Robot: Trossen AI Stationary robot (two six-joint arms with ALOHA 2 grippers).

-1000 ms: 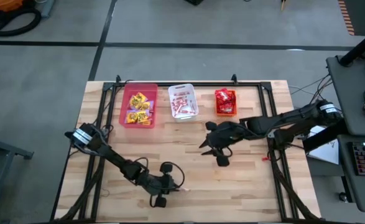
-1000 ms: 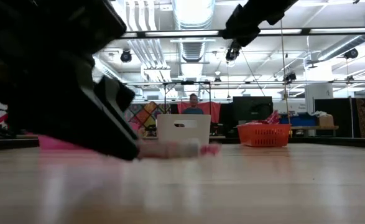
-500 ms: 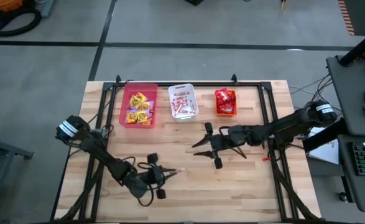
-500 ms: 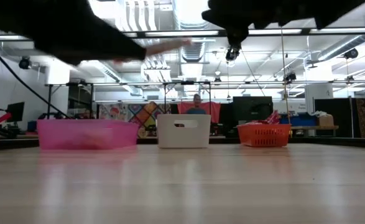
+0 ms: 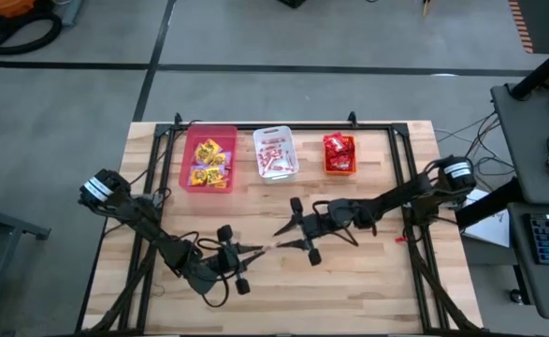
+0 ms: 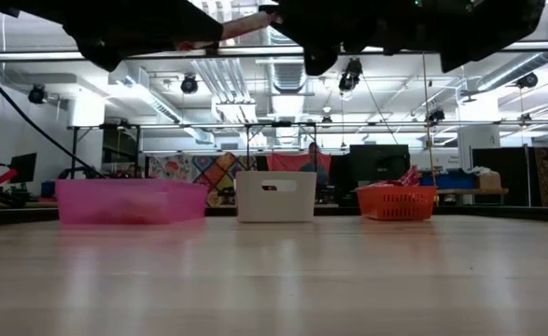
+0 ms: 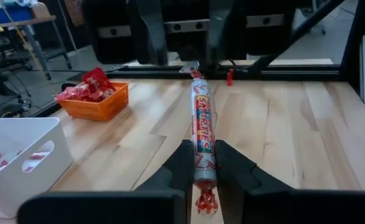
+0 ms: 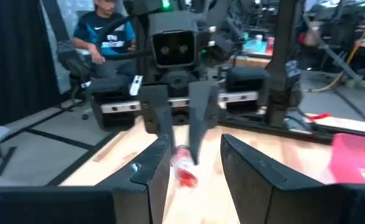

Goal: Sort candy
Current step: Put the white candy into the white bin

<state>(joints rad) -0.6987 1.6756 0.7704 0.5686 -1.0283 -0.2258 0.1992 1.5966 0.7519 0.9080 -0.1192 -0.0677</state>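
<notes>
Thin pinkish-red wrapped candy stick (image 7: 200, 127) is clamped in the nearly closed left gripper (image 7: 201, 163) above the table; right gripper (image 8: 191, 163) is held open around its far end.

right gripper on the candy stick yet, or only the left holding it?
Apart. In the right wrist view the right gripper stands open, its fingers either side of the candy stick with gaps. Left wrist view shows the left gripper clamped on it.

The candy roll (image 7: 201, 127) wrapper reads "SMARTIES".
</notes>
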